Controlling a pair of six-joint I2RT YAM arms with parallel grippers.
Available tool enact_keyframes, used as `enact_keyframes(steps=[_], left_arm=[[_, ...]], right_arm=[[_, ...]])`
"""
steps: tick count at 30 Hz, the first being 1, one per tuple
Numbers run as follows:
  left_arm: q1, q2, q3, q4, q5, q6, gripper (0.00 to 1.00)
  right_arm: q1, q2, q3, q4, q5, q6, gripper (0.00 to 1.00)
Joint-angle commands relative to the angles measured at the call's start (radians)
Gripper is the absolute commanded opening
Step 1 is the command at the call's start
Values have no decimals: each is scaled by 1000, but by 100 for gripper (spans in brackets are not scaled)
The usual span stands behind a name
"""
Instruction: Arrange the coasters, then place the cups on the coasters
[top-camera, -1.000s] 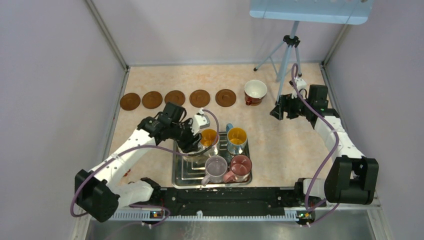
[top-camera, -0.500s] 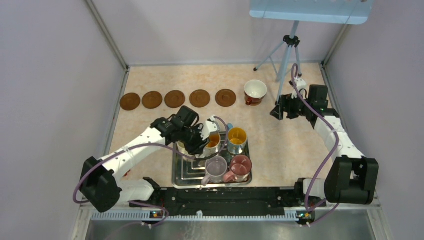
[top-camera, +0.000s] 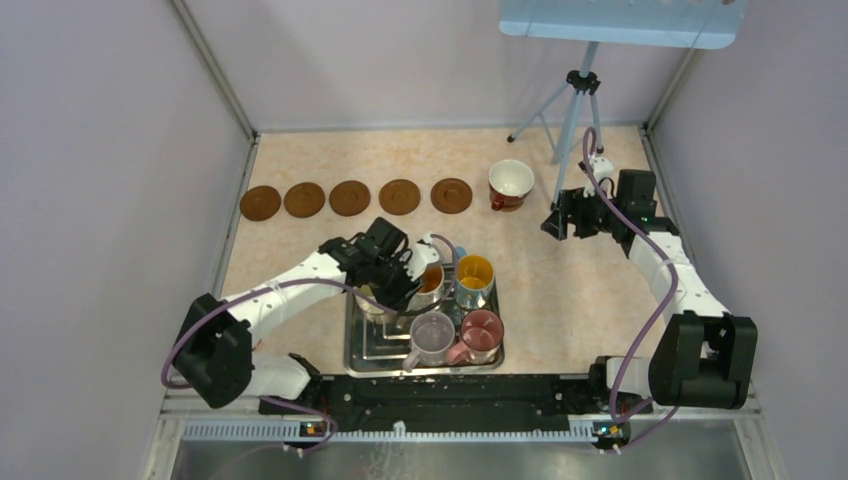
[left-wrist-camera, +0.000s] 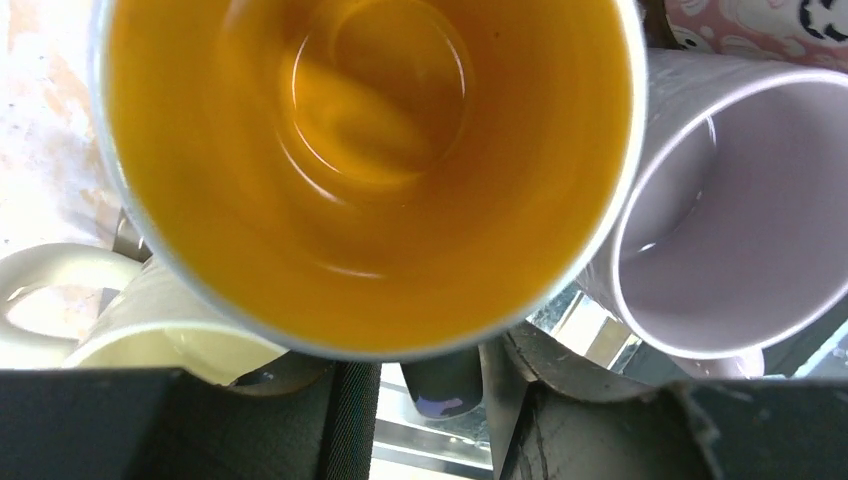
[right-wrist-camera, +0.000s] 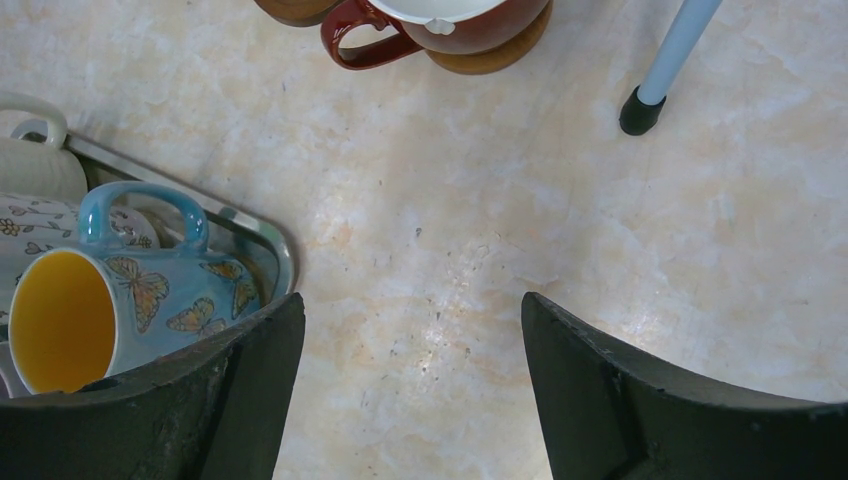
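Five brown coasters (top-camera: 350, 197) lie in a row at the back left. On a tan coaster (right-wrist-camera: 500, 55) stands the red-and-white cup (top-camera: 510, 183). My left gripper (top-camera: 415, 275) is over the silver tray (top-camera: 370, 362), closing on the dark handle (left-wrist-camera: 445, 385) of the orange-inside cup (left-wrist-camera: 370, 170), which fills its view. The cream cup (left-wrist-camera: 170, 320) sits beside it, partly under the arm. The blue-handled cup (top-camera: 474, 278), lilac cup (top-camera: 432, 335) and pink cup (top-camera: 482, 333) also stand in the tray. My right gripper (top-camera: 575, 222) hangs open over bare table (right-wrist-camera: 412, 330).
A tripod (top-camera: 575, 100) stands at the back right, one foot (right-wrist-camera: 640, 110) near the red cup. Walls close in the table on the left, back and right. The tray rim (right-wrist-camera: 270, 250) lies left of my right gripper.
My left arm has lowered over the tray and its jaws have narrowed round the orange-inside cup's handle; the cup has shifted slightly right. The right arm has not moved.
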Motion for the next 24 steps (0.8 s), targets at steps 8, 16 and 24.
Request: enact_keyframes(steps=[8, 16, 24], left_arm=[[-10, 94, 11, 128, -46, -55, 46], [-10, 77, 20, 155, -64, -62, 31], [-10, 4, 49, 135, -79, -80, 0]], right_arm=[[-10, -26, 0, 12, 8, -13, 78], [-10, -27, -1, 13, 11, -17, 78], [-10, -29, -1, 10, 12, -19, 78]])
